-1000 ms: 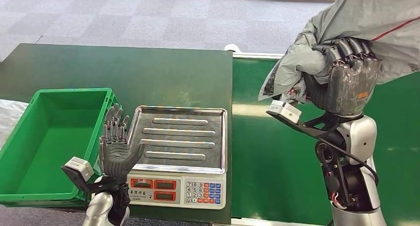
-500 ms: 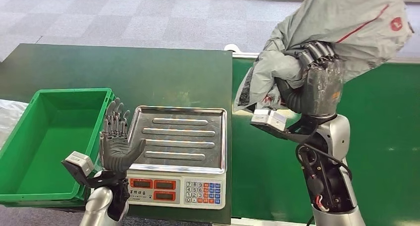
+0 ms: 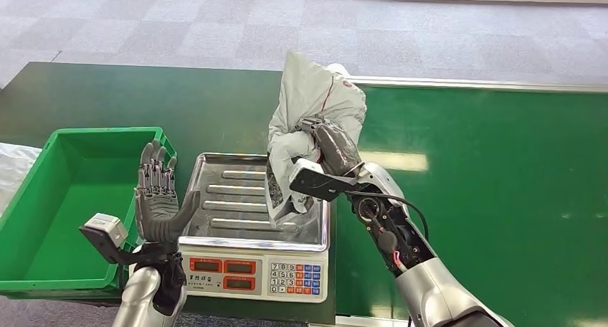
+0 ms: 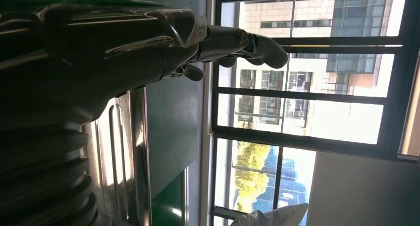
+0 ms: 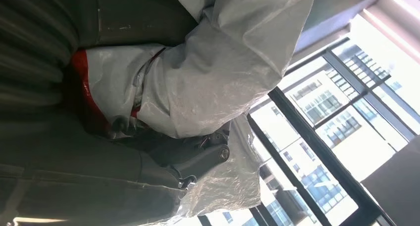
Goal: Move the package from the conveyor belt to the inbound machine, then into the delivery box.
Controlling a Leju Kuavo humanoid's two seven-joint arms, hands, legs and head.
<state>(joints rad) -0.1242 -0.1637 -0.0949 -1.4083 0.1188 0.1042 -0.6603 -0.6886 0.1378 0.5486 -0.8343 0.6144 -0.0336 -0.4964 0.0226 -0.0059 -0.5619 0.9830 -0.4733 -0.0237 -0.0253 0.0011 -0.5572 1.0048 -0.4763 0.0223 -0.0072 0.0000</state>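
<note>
A grey plastic mailer package (image 3: 310,119) with red markings hangs over the right part of the scale's steel tray (image 3: 236,198), its lower end down at the tray. My right hand (image 3: 331,146) grips it by its crumpled middle; in the right wrist view the package (image 5: 223,67) wraps around the fingers (image 5: 193,156). My left hand (image 3: 158,198) stands upright and open, fingers spread, at the tray's left edge beside the green box (image 3: 64,198). In the left wrist view the left hand (image 4: 148,37) holds nothing.
The weighing scale (image 3: 254,273) with its keypad sits at the table's front edge. The green conveyor belt (image 3: 487,198) stretches to the right. The green box at the left stands with nothing in it. Grey carpet lies beyond the table.
My right arm has swung left and down, carrying the package from high over the belt to the scale's tray. My left hand has shifted slightly left.
</note>
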